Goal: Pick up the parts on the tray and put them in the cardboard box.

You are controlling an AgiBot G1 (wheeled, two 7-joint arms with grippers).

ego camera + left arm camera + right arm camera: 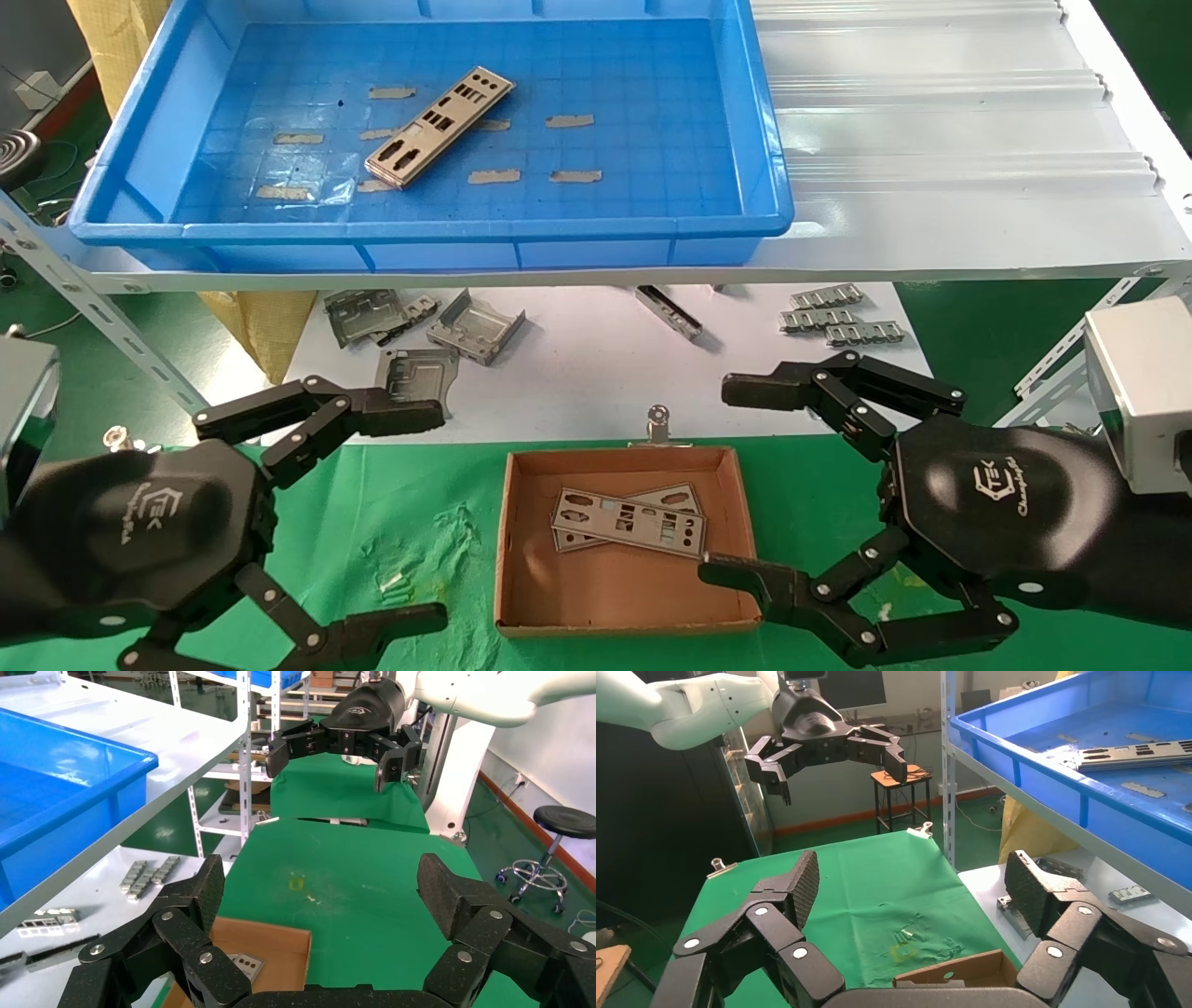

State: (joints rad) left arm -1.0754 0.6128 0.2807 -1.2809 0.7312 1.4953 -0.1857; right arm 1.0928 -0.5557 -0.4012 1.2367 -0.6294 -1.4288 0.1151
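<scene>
While both arms hang low over the green-covered surface [391, 522], the left claw [410, 508] and the right claw [731, 480] are seen spread wide, with nothing held in either. Only from the head view is the whole layout given: one small stack of parts, thin silver-grey plates punched with rectangular and round cutouts, lies aslant on the gridded floor of the blue tray [596, 228] on the shelf, among bits of tan tape. Two more plates [629, 522], overlapped and slightly crossed, lie flat in the cardboard box [619, 596] between the claws. In the left wrist view only a corner of the box [277, 941] and one plate end [242, 966] are shown. In the right wrist view the tray plates are seen edge-on, and just the box rim [954, 971] appears.
</scene>
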